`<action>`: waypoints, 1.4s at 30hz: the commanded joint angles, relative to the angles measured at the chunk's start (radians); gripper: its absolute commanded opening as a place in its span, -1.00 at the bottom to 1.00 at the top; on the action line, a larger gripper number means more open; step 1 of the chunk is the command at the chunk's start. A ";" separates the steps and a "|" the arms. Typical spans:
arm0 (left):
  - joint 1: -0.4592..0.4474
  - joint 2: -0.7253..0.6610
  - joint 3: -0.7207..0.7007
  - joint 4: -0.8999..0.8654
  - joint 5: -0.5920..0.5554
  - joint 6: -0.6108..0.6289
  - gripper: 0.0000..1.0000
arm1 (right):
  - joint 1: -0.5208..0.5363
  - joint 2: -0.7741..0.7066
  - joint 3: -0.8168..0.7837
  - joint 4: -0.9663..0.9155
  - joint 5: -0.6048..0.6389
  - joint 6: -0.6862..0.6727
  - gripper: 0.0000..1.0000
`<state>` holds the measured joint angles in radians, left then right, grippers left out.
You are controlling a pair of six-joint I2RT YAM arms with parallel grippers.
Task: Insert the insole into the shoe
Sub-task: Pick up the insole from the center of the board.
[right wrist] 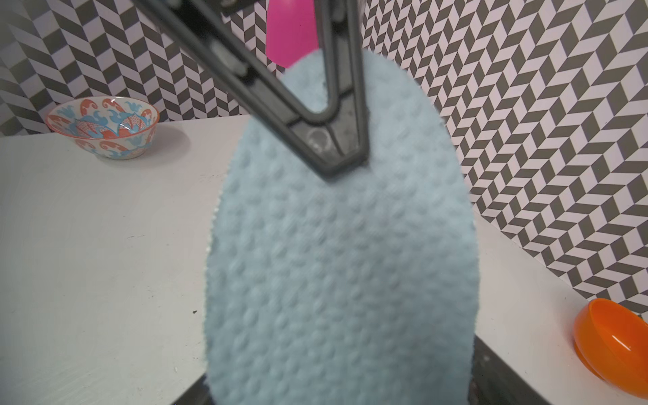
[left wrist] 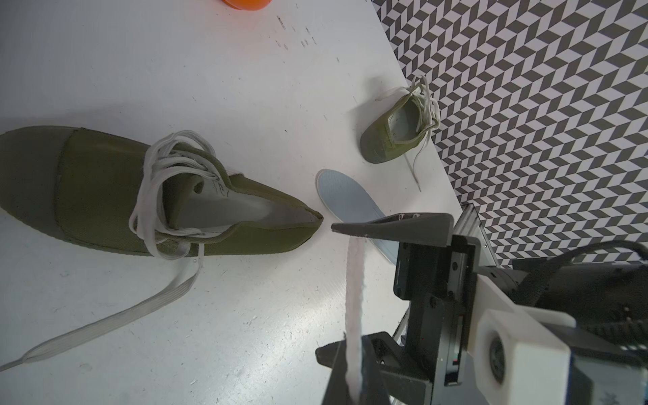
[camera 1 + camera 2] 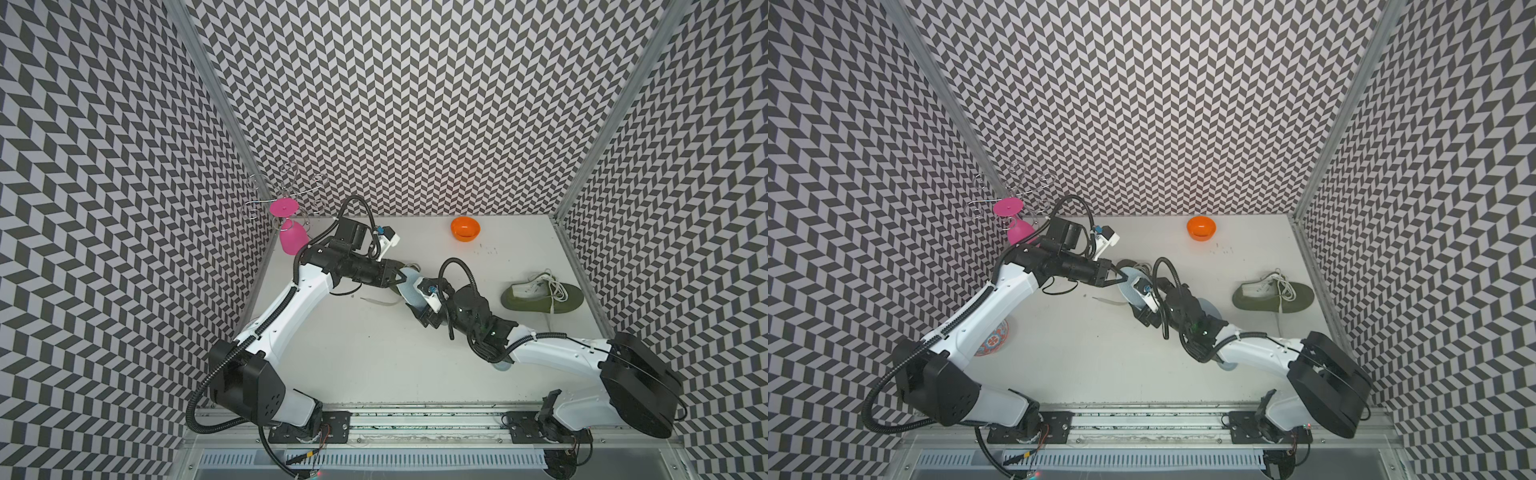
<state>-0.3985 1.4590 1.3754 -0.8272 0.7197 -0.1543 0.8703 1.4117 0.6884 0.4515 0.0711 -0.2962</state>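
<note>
Right wrist view: the pale blue insole (image 1: 333, 280), oval with a dimpled face, is held above the white table (image 1: 87, 263), one end pinched tight by the left gripper (image 1: 336, 159). Astride its width, the right gripper (image 2: 336, 291) has jaws wide; whether they grip is unclear. An olive canvas shoe (image 2: 105, 189) lies just beside, laces loose

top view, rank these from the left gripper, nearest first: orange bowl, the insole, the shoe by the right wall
1. insole, clamped in the left gripper
2. orange bowl, near the back wall
3. shoe, far right, by the wall
</note>
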 commanded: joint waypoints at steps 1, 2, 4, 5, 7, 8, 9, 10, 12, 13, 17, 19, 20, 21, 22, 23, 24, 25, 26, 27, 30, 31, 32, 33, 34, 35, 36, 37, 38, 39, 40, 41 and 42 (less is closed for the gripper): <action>0.001 -0.027 0.001 -0.015 0.006 0.001 -1.00 | 0.001 -0.012 0.009 0.072 -0.011 -0.008 0.56; 0.002 -0.029 -0.001 -0.014 0.002 0.002 -1.00 | 0.001 -0.012 0.011 0.072 -0.013 -0.005 0.53; 0.003 -0.029 -0.002 -0.009 -0.002 0.003 -1.00 | 0.001 -0.016 0.014 0.063 -0.020 0.004 0.42; 0.003 -0.029 -0.002 -0.004 -0.009 0.002 -1.00 | 0.001 -0.018 0.014 0.059 -0.021 0.007 0.36; 0.003 -0.030 -0.001 0.006 -0.052 -0.007 -1.00 | 0.001 -0.029 0.012 0.049 -0.023 0.019 0.28; 0.005 -0.029 0.001 0.007 -0.067 -0.010 -1.00 | 0.001 -0.034 0.010 0.047 -0.019 0.025 0.28; 0.007 -0.025 0.002 0.012 -0.080 -0.013 -0.98 | -0.001 -0.040 0.005 0.043 -0.020 0.031 0.27; 0.006 -0.024 0.002 0.019 -0.094 -0.023 -0.93 | -0.001 -0.046 0.005 0.037 -0.020 0.035 0.26; 0.007 -0.022 0.002 0.035 -0.108 -0.035 -0.89 | -0.001 -0.051 0.005 0.024 -0.017 0.043 0.19; 0.007 -0.022 0.004 0.041 -0.120 -0.040 -0.83 | -0.001 -0.053 0.006 0.018 -0.019 0.044 0.14; 0.008 -0.031 0.013 0.067 -0.138 -0.049 -0.35 | 0.000 -0.049 0.033 -0.036 -0.038 0.056 0.06; 0.008 -0.038 0.018 0.083 -0.135 -0.059 -0.22 | -0.001 -0.044 0.060 -0.088 -0.048 0.064 0.01; 0.008 -0.042 0.018 0.094 -0.134 -0.063 -0.17 | -0.001 -0.042 0.067 -0.100 -0.049 0.070 -0.01; 0.008 -0.049 0.019 0.108 -0.135 -0.073 -0.11 | -0.002 -0.042 0.074 -0.119 -0.051 0.078 -0.04; 0.008 -0.055 0.020 0.118 -0.139 -0.080 -0.07 | -0.001 -0.042 0.083 -0.137 -0.053 0.081 -0.07; 0.009 -0.059 0.024 0.124 -0.147 -0.085 -0.04 | -0.001 -0.042 0.089 -0.153 -0.054 0.081 -0.10; 0.010 -0.064 0.030 0.131 -0.162 -0.093 -0.02 | -0.001 -0.042 0.097 -0.170 -0.051 0.088 -0.12; 0.013 -0.067 0.034 0.136 -0.182 -0.099 -0.02 | -0.002 -0.043 0.105 -0.188 -0.049 0.091 -0.17; 0.016 -0.071 0.036 0.143 -0.196 -0.108 -0.01 | -0.001 -0.043 0.111 -0.205 -0.048 0.092 -0.20; 0.023 -0.077 0.039 0.153 -0.214 -0.119 -0.01 | -0.003 -0.045 0.119 -0.219 -0.047 0.095 -0.24; 0.060 -0.094 0.035 0.196 -0.265 -0.169 0.01 | -0.020 -0.041 0.149 -0.283 -0.051 0.107 -0.25; 0.072 -0.099 0.029 0.210 -0.292 -0.187 0.02 | -0.028 -0.038 0.162 -0.308 -0.049 0.111 -0.26; 0.085 -0.105 0.018 0.227 -0.333 -0.203 0.04 | -0.040 -0.033 0.179 -0.339 -0.043 0.115 -0.26; 0.093 -0.105 0.006 0.237 -0.384 -0.214 0.05 | -0.053 -0.027 0.199 -0.376 -0.044 0.118 -0.27; 0.096 -0.101 -0.008 0.242 -0.425 -0.215 0.06 | -0.067 -0.026 0.218 -0.411 -0.043 0.121 -0.31; 0.099 -0.092 -0.023 0.248 -0.442 -0.208 0.06 | -0.081 -0.023 0.240 -0.447 -0.042 0.123 -0.32; 0.093 -0.080 -0.039 0.250 -0.438 -0.191 0.06 | -0.093 -0.024 0.263 -0.482 -0.035 0.128 -0.32; 0.085 -0.069 -0.052 0.250 -0.428 -0.176 0.06 | -0.103 -0.024 0.284 -0.515 -0.027 0.134 -0.32; 0.063 -0.058 -0.069 0.253 -0.431 -0.159 0.07 | -0.119 -0.023 0.309 -0.556 -0.024 0.141 -0.32; 0.029 -0.047 -0.086 0.256 -0.467 -0.143 0.09 | -0.137 -0.021 0.332 -0.598 -0.025 0.151 -0.31; -0.005 -0.037 -0.098 0.257 -0.519 -0.133 0.12 | -0.153 -0.018 0.352 -0.632 -0.022 0.164 -0.30; -0.046 -0.020 -0.108 0.257 -0.579 -0.121 0.14 | -0.173 -0.014 0.368 -0.670 -0.016 0.179 -0.30; -0.076 0.000 -0.114 0.257 -0.623 -0.116 0.17 | -0.193 -0.011 0.382 -0.702 -0.010 0.199 -0.29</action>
<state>-0.3916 1.4166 1.2896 -0.5877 0.2424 -0.3038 0.7174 1.3880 1.0275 -0.1234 0.0368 -0.1505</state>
